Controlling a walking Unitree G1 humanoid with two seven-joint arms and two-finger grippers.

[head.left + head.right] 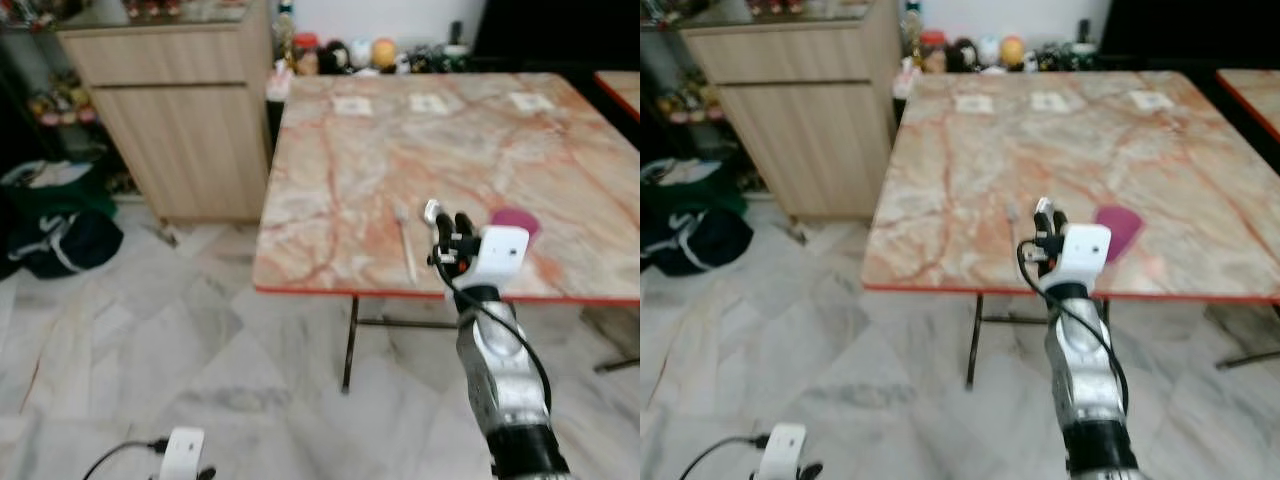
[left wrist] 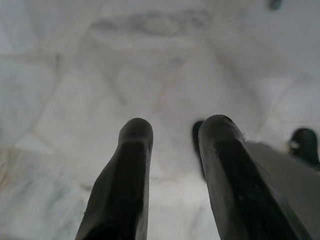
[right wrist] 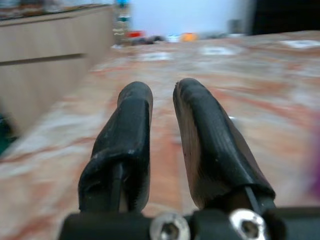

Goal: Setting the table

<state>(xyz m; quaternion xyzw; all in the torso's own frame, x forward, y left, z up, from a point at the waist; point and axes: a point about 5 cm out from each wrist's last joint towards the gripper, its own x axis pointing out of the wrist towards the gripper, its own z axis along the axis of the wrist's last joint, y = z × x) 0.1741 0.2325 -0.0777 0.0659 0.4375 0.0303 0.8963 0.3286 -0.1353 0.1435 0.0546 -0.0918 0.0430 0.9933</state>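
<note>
Raised over the desk's [image 1: 330, 180] near edge, my right end effector [image 1: 450, 232] holds nothing, fingers narrowly parted, beside a spoon [image 1: 405, 240] and a purple cup [image 1: 516, 220], contents unclear.

Fork [image 1: 405, 241] flat near table edge — purple cup [image 1: 514, 221] beside.

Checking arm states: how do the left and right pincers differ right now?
The right pincer is raised at the marble table's near edge, beside the fork and purple item; the left pincer hangs low over the floor. The right's fingers sit closer together than the left's. Both hold nothing.
</note>
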